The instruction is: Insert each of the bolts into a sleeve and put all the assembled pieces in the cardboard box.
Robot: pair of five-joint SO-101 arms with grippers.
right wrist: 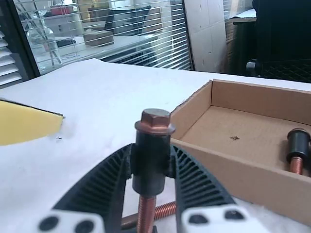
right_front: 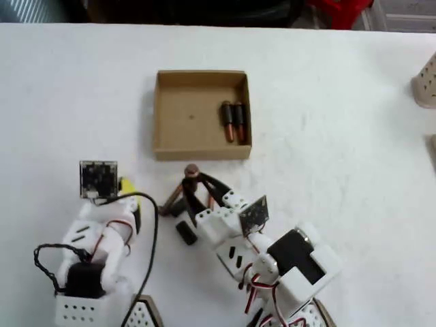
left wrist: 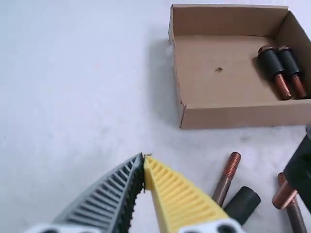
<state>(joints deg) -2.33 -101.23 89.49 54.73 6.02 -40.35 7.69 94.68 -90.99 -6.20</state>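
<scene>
My right gripper [right wrist: 151, 156] is shut on a black sleeve with a copper bolt [right wrist: 154, 122] through it, held upright just in front of the cardboard box [right_front: 178, 112]. In the high view that gripper [right_front: 195, 188] sits near the box's front wall. Two assembled pieces [right_front: 232, 121] lie side by side in the box's right part [left wrist: 281, 71]. Two loose bolts [left wrist: 227, 177] and two loose black sleeves [left wrist: 243, 204] lie on the table between the arms. My left gripper [left wrist: 144, 164] is shut on nothing, hovering left of them.
The white table [right_front: 327, 136] is bare to the left, right and behind the box. A pale perforated object [right_front: 426, 83] stands at the far right edge. The left gripper's yellow finger [right wrist: 26, 127] shows beside the right gripper.
</scene>
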